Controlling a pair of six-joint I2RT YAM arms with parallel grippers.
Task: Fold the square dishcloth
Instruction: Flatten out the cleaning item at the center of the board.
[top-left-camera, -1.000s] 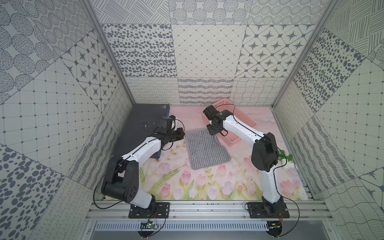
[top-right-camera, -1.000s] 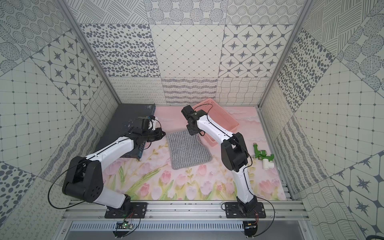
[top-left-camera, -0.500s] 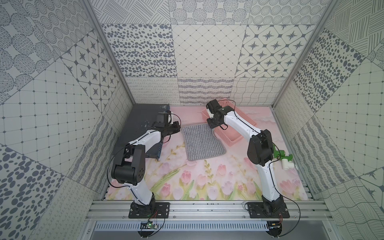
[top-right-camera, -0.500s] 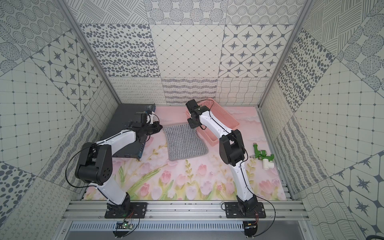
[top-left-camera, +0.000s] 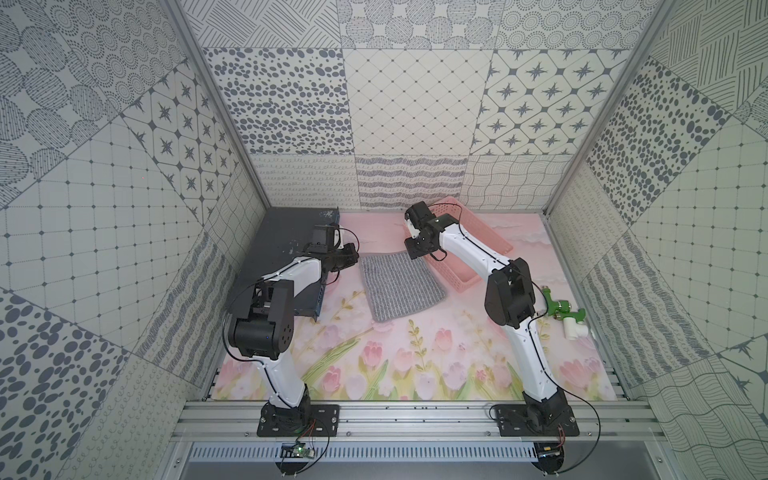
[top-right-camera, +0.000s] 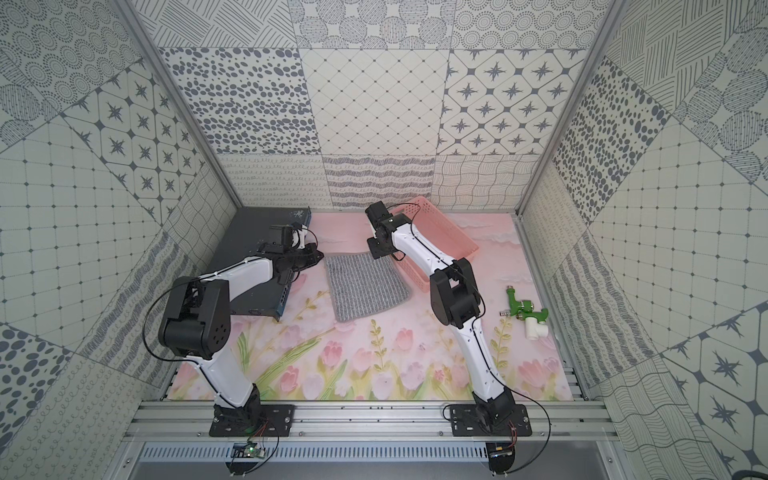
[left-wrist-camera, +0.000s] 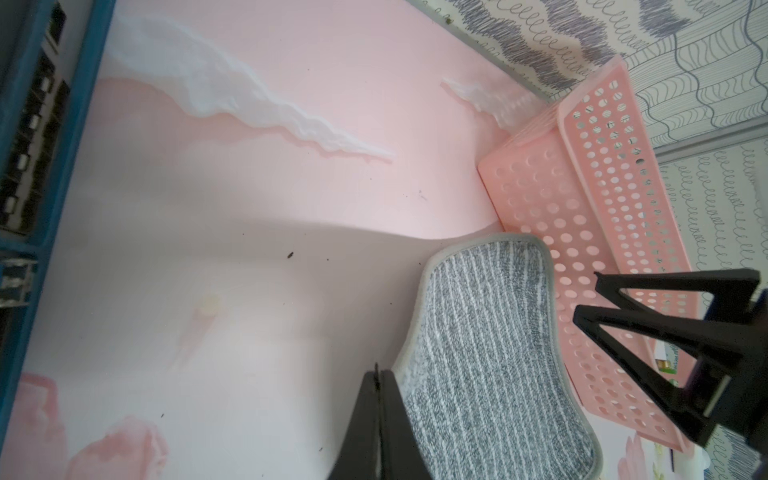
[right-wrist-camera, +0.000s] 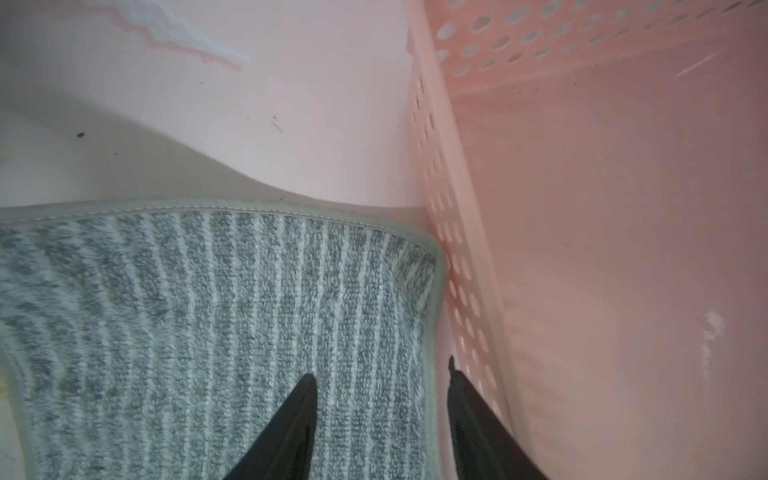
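Observation:
The square dishcloth (top-left-camera: 399, 286) (top-right-camera: 363, 286), grey with thin whitish stripes, lies flat on the floral mat in both top views. My left gripper (top-left-camera: 353, 259) (top-right-camera: 318, 255) is shut beside its far left corner. In the left wrist view its closed tips (left-wrist-camera: 378, 374) sit against the dishcloth (left-wrist-camera: 478, 353) edge, with nothing seen between them. My right gripper (top-left-camera: 415, 253) (top-right-camera: 376, 254) (left-wrist-camera: 586, 297) hovers open over the far right corner. In the right wrist view its fingers (right-wrist-camera: 380, 370) straddle the dishcloth (right-wrist-camera: 208, 311) hem next to the basket.
A pink perforated basket (top-left-camera: 461, 245) (top-right-camera: 432, 241) (left-wrist-camera: 582, 199) (right-wrist-camera: 582, 208) touches the cloth's right edge. A dark grey flat box (top-left-camera: 286, 249) (top-right-camera: 253, 257) lies under the left arm. A green and white pipe fitting (top-left-camera: 561, 311) (top-right-camera: 525, 311) sits at the right.
The right gripper has gone from shut to open over the far right corner. Both grippers and the cloth have shifted a little toward the back wall. The left gripper stays shut.

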